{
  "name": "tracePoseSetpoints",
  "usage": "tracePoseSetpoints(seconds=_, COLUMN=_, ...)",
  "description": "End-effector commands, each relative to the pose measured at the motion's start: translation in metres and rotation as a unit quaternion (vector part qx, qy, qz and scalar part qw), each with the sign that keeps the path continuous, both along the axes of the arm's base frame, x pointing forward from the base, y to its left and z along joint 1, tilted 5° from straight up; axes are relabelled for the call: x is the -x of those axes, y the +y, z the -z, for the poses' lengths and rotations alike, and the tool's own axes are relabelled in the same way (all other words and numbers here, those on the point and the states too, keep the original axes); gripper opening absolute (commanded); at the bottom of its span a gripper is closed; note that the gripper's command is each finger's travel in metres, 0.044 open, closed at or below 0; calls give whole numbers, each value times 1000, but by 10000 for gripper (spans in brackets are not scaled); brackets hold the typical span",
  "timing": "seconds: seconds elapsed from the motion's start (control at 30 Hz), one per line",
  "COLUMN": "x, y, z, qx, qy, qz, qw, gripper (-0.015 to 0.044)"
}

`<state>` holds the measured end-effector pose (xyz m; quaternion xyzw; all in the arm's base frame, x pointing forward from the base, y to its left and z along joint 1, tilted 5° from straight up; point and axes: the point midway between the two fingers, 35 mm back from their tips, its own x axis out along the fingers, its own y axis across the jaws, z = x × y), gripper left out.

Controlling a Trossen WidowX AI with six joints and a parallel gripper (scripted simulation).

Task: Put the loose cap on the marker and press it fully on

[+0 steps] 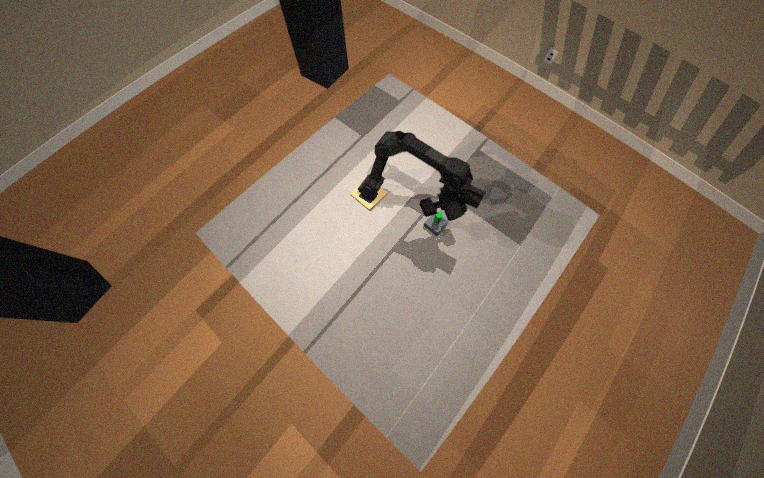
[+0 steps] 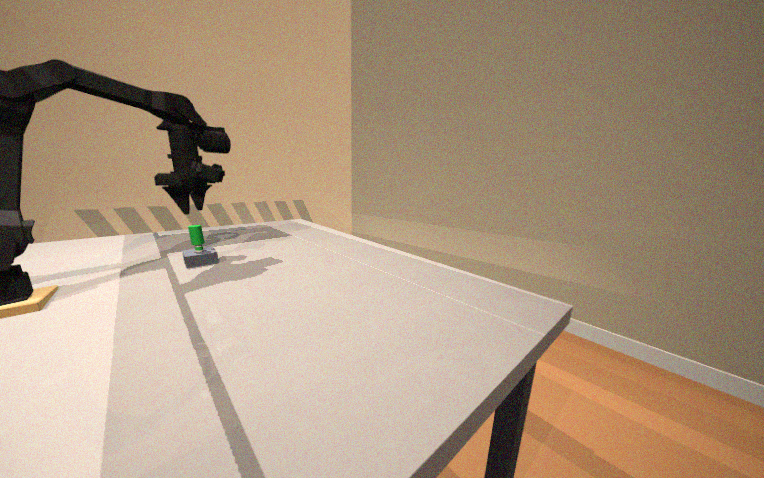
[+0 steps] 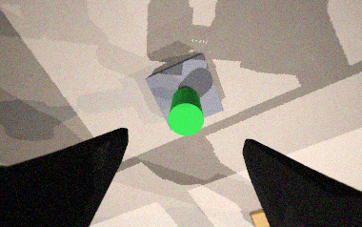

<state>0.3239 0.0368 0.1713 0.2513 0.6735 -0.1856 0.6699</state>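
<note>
The green cap [image 1: 438, 215] [image 2: 196, 234] [image 3: 186, 119] sits upright on top of the marker [image 2: 198, 248]. A short pale and green part of the marker shows under the cap in the exterior view; whether the cap is fully seated I cannot tell. The grey holder block [image 1: 434, 227] [image 2: 200, 259] [image 3: 212, 101] stands flat on the table and holds the marker upright. My gripper [image 2: 192, 211] [image 3: 186, 140] is open and empty, pointing down a little above the cap. Its two fingers are well apart and do not touch the cap.
The table [image 1: 360, 315] [image 2: 366, 338] carries the block and my arm. The arm's base stands on a yellow plate [image 1: 369, 205] [image 2: 43, 297] [image 3: 258, 218]. The arm [image 1: 425, 151] [image 2: 112, 90] arches over from there to the gripper. Shadows lie around the block.
</note>
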Motion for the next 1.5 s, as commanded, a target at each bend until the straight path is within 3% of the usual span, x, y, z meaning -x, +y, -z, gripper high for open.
tracePoseSetpoints(seconds=0.0, x=2, y=1, z=5, qx=4, qy=-13, qz=-176, qw=984, gripper=256)
tracePoseSetpoints(seconds=0.1, x=2, y=2, z=7, qx=6, qy=-20, qz=-244, qw=969, gripper=177)
tracePoseSetpoints(seconds=0.33, x=2, y=2, z=7, qx=6, qy=-20, qz=-244, qw=969, gripper=0)
tracePoseSetpoints(seconds=1.47, x=1, y=4, z=36, qx=6, qy=-20, qz=-244, qw=969, gripper=0)
